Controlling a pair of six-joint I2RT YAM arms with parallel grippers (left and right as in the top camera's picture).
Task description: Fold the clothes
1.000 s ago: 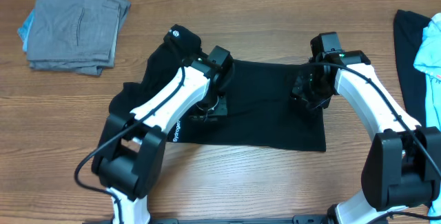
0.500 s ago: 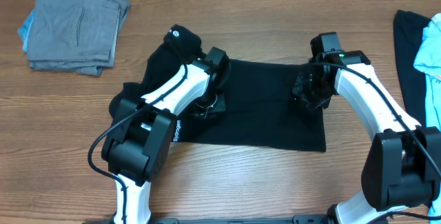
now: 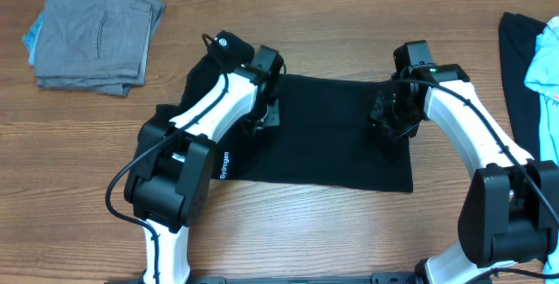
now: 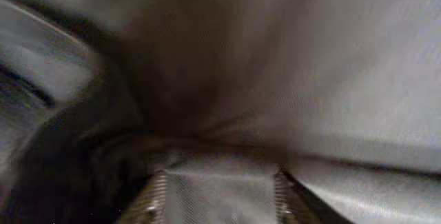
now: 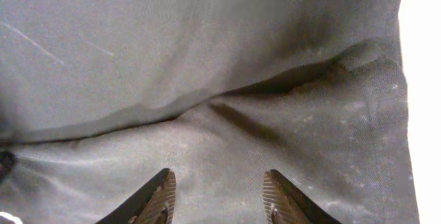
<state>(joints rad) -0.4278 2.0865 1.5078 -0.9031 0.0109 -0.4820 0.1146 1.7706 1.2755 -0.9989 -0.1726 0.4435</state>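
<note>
Centre of tabletop [image 3: 306, 223], on black shirt [image 3: 332, 144]: left pincer [image 4: 218, 179] spread, gripping nothing; right pincer [image 5: 218, 176] spread too, hovering above the fabric.

Left claw [image 4: 219, 182] points down, seemingly parted despite blur; right claw [image 5: 219, 176] down too, clearly parted.

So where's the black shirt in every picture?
Overhead: the black shirt lies spread at the middle of the table, with the left end effector and right end effector over it.
Left wrist: blurry, it fills the whole picture.
Right wrist: it fills nearly everything; bright table shows at the right edge.
Shared landmark: the end effector fingers at the bottom of each wrist picture.
</note>
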